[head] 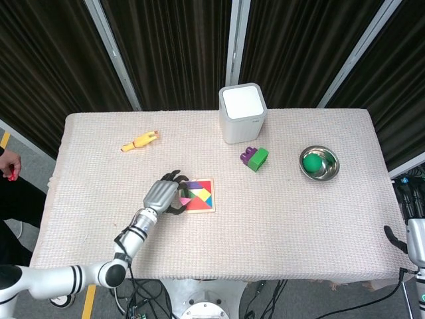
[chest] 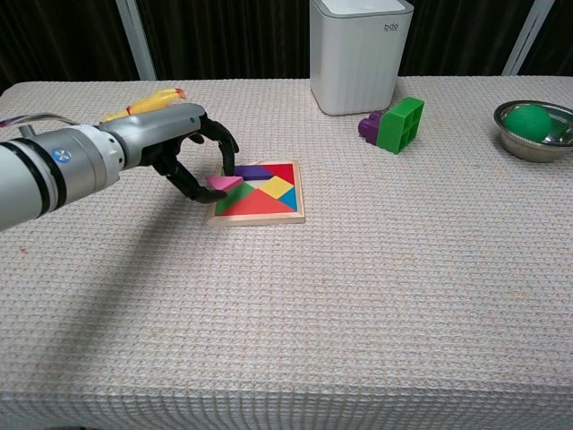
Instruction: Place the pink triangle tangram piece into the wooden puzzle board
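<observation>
The robot's left hand (chest: 183, 148) reached over the left edge of the wooden puzzle board (chest: 258, 192), pinching the pink triangle tangram piece (chest: 224, 182) between its dark fingertips (chest: 229, 152) — the piece sat just above the board's left side, over the green tile. Behind the hand lay a yellow rubber chicken (head: 140, 141), partly hidden by the arm in the chest view. Further right stood a white canister (chest: 360, 52) at the far edge of the cloth-covered table (chest: 376, 296), with a green block (chest: 400, 124) and a purple block (chest: 368, 125) touching each other just beside it. A steel bowl (chest: 517, 139) (holding a green ball (chest: 526, 120)) sat near the right edge. The right hand (head: 393, 238) showed only as a dark sliver at the table's right side in the head view; whether it was clenched or released could not be told.
</observation>
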`<state>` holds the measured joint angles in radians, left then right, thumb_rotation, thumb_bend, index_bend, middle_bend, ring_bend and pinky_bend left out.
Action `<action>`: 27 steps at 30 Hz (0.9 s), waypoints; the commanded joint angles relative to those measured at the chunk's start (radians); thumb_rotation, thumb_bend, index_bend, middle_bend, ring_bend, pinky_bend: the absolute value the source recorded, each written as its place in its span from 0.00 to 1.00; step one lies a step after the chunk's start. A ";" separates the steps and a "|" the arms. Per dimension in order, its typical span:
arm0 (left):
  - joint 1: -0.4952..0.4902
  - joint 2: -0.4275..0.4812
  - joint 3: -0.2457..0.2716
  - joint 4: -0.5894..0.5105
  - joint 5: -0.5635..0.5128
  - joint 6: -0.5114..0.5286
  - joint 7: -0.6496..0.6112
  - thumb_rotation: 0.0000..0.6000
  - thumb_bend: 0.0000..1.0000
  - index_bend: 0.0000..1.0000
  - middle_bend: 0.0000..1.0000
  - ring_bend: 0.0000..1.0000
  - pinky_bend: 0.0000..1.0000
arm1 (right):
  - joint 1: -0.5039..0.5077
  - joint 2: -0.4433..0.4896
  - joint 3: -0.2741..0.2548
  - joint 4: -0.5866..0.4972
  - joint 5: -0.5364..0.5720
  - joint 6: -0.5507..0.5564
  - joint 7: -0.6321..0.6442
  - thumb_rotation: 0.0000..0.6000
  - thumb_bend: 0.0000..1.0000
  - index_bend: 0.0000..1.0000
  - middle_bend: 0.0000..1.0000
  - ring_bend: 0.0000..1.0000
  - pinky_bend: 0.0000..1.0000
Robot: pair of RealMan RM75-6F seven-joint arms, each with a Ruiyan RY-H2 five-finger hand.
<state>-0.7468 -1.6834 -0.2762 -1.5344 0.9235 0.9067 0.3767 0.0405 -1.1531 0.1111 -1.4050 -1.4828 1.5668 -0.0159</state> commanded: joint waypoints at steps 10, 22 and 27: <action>-0.097 -0.096 -0.030 0.117 -0.126 0.004 0.057 1.00 0.34 0.51 0.19 0.03 0.11 | -0.005 -0.001 0.002 0.018 0.009 0.002 0.022 1.00 0.16 0.00 0.00 0.00 0.00; -0.168 -0.141 -0.052 0.149 -0.259 0.028 0.135 1.00 0.35 0.51 0.19 0.03 0.11 | -0.009 -0.005 0.002 0.034 0.014 -0.001 0.040 1.00 0.16 0.00 0.00 0.00 0.00; -0.185 -0.162 -0.054 0.170 -0.277 0.040 0.141 1.00 0.35 0.51 0.19 0.03 0.11 | -0.008 -0.008 0.000 0.041 0.017 -0.009 0.046 1.00 0.16 0.00 0.00 0.00 0.00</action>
<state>-0.9296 -1.8433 -0.3295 -1.3658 0.6484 0.9447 0.5168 0.0327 -1.1604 0.1113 -1.3644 -1.4665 1.5585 0.0297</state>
